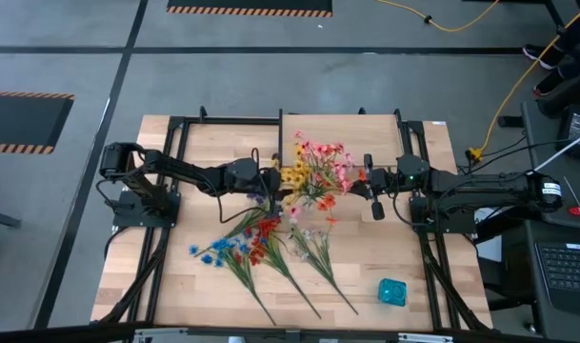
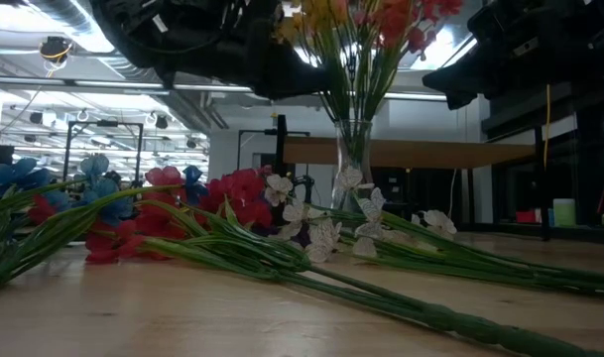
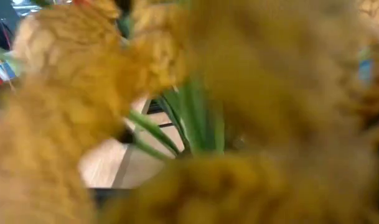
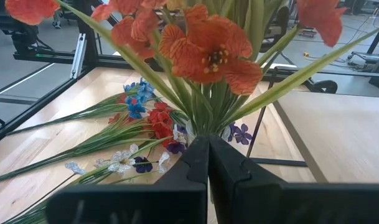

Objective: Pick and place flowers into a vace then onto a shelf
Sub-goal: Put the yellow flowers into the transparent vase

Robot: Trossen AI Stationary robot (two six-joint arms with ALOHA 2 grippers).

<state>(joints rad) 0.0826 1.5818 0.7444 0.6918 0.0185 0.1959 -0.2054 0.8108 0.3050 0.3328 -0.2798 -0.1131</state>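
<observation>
I see the large pale butcher-block tabletop (image 1: 175, 238) filling most of the high view. The flat pale wood shelf (image 1: 366, 129) on thin black posts lies along its far side.

2 dark arms reach in from opposite sides and meet at the table's middle. The left gripper (image 1: 270, 177) sits against the yellow blooms (image 1: 294, 176) of the bouquet; its wrist view is filled by blurred yellow petals and green stems, and I cannot tell whether its fingers are open or closed, or whether they hold anything. The right gripper (image 4: 208, 158) hangs just beside the orange and pink blooms (image 4: 208, 53), raised above the table; its 2 fingers are pressed together with nothing between them.

The clear glass vase (image 2: 353, 149) stands upright near the middle of the table, holding a bunch of artificial flowers (image 1: 318, 171) in yellow, orange and pink.

More loose sprays (image 1: 261, 252) with long green stems lie flat on the near half of the tabletop: blue and red blooms toward the left, white ones (image 2: 326, 233) toward the right, and purple ones near the vase.

A small turquoise block (image 1: 392, 292) rests alone near the tabletop's near right corner, well apart from the flowers.
</observation>
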